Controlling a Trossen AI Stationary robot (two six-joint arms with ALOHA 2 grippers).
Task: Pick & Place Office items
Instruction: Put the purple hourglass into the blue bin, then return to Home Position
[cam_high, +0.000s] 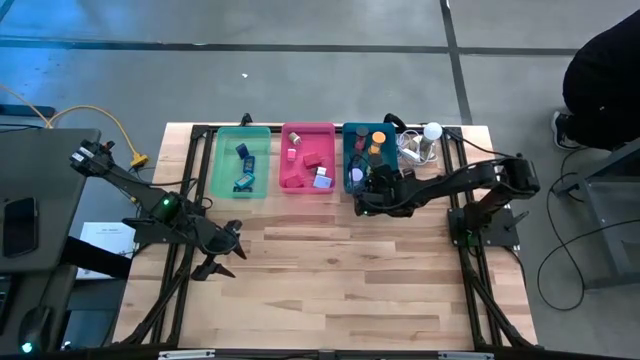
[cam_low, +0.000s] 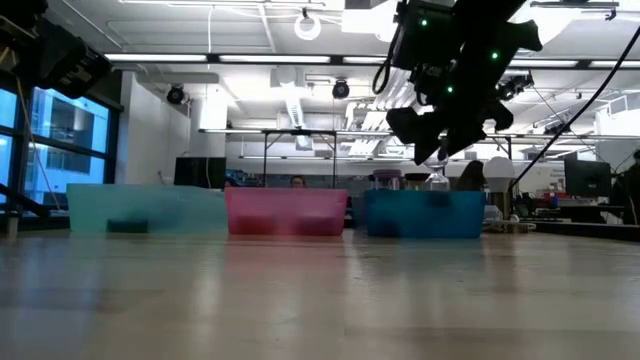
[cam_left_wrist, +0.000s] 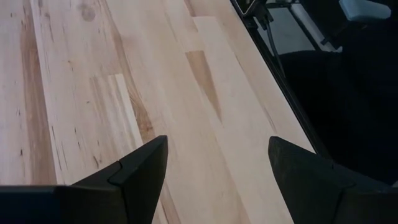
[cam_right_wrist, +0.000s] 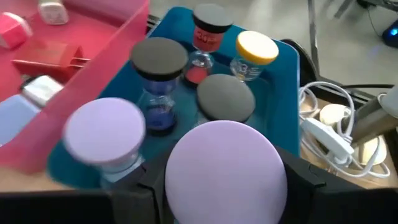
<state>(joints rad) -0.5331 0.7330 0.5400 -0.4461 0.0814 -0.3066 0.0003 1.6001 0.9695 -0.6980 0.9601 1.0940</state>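
My right gripper (cam_high: 366, 192) hangs over the near end of the teal tray (cam_high: 349, 150) and is shut on a lavender-capped piece (cam_right_wrist: 225, 169). Below it in the tray stand another lavender-capped piece (cam_right_wrist: 104, 132), two dark-capped glass pieces (cam_right_wrist: 160, 59), a red-labelled one (cam_right_wrist: 208, 30) and a yellow-capped one (cam_right_wrist: 256, 48). In the low view my right gripper (cam_low: 440, 140) is above the tray's rim (cam_low: 425, 195). My left gripper (cam_high: 226, 256) is open above bare wood near the table's left side, with nothing between its fingers (cam_left_wrist: 146, 165). My right gripper has the lavender-capped piece between its two fingers (cam_right_wrist: 134, 193), which stand on either side just under the round cap (cam_right_wrist: 186, 186). The cap hides the place of contact. The fingers slant down from the table's right side. The piece is upright and clear of the tray.
A green tray (cam_high: 222, 170) and a pink tray (cam_high: 290, 180) with small pieces stand in a row left of the teal one. A white ball with a cable bundle (cam_high: 430, 135) lies at the far right. The near half of the wooden table (cam_high: 340, 290) is bare.
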